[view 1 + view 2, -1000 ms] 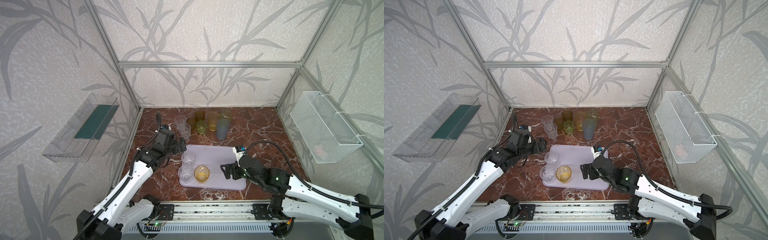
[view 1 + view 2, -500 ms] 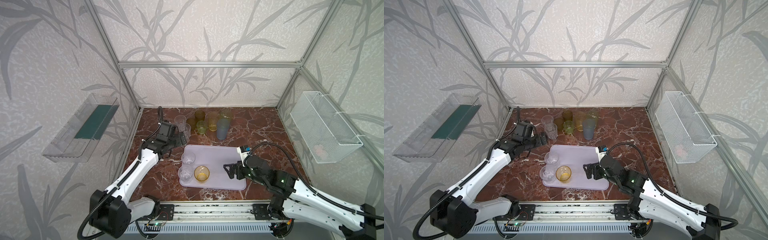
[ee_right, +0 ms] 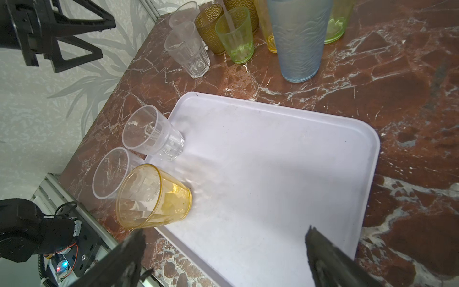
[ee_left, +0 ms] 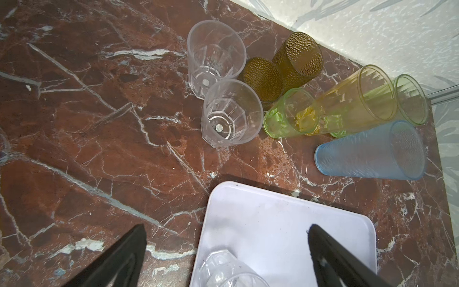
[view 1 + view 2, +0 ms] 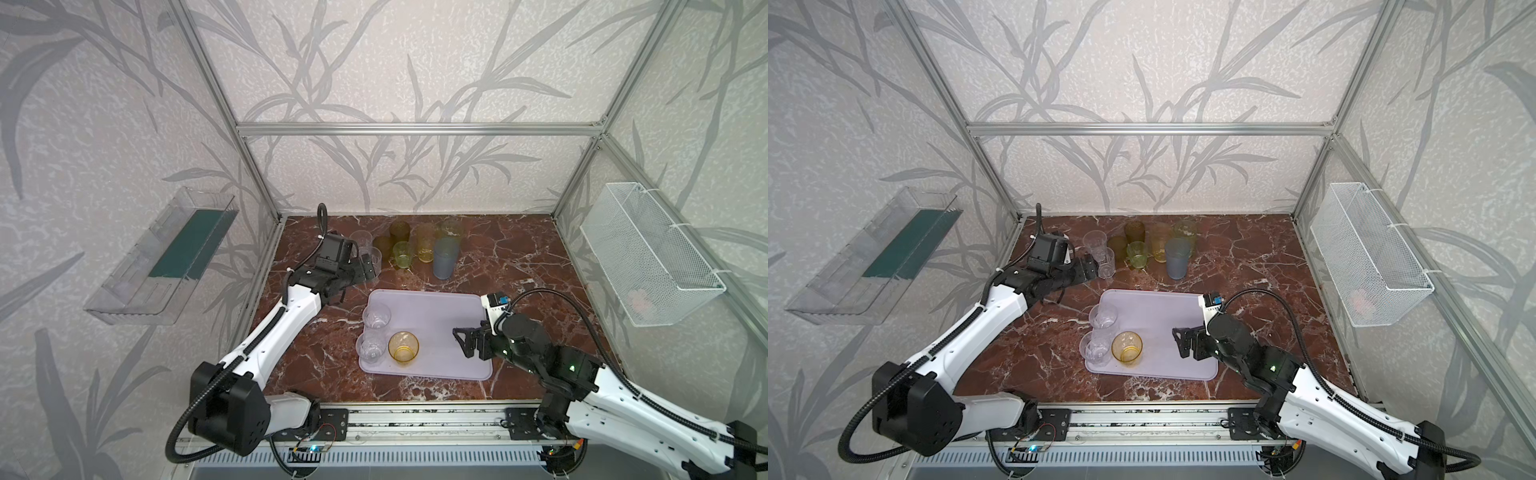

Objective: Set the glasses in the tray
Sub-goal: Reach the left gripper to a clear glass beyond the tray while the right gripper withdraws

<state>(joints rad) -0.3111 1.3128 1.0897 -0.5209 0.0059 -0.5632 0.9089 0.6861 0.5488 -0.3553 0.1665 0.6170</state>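
Note:
The pale lavender tray (image 5: 436,320) lies at the table's middle. Two clear glasses (image 5: 376,316) (image 5: 369,348) and a short amber glass (image 5: 403,347) stand at its left end. Behind the tray, several glasses stand together: two clear (image 4: 232,116), two olive-brown (image 4: 296,57), a short green (image 4: 288,114), a tall amber (image 4: 352,99), a tall green (image 4: 411,99) and a blue-grey one (image 5: 445,257). My left gripper (image 5: 369,267) is open and empty, just left of the nearer clear glass. My right gripper (image 5: 463,343) hangs open and empty over the tray's right part.
A clear plastic bin (image 5: 166,257) hangs on the left wall and a white wire mesh basket (image 5: 648,257) on the right wall. The back wall is close behind the glasses. A metal rail (image 5: 415,419) runs along the front edge.
My left gripper has moved back, up to the clear glasses behind the tray. My right gripper has drawn back slightly to the right over the tray.

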